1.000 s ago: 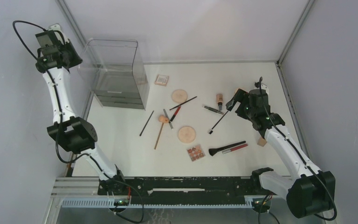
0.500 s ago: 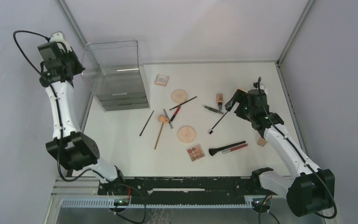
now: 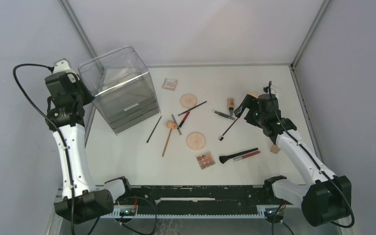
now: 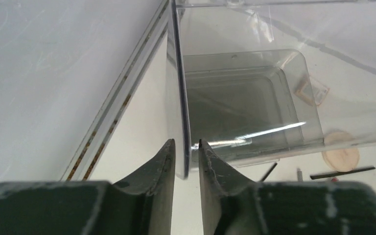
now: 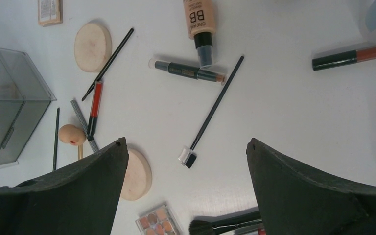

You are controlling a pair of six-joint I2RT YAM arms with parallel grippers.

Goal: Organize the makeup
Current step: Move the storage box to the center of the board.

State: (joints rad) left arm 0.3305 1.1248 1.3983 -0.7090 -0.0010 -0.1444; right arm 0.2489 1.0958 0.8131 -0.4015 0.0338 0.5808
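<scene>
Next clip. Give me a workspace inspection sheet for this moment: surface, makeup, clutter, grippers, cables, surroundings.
Surface: white table, no spills seen.
Job's things: makeup lies loose mid-table, including round discs, a palette, a bottle, a big brush, thin brushes and pencils. None seen in the organizer, which sits skewed but upright at the table's left.
Clutter: nothing seen.
Grippers: left gripper straddles the organizer's wall, grip unclear. Right gripper is open and empty above the makeup.
Cables: black cable loops off the left arm, away from the makeup.
Surroundings: grey walls; rail at the near edge.
</scene>
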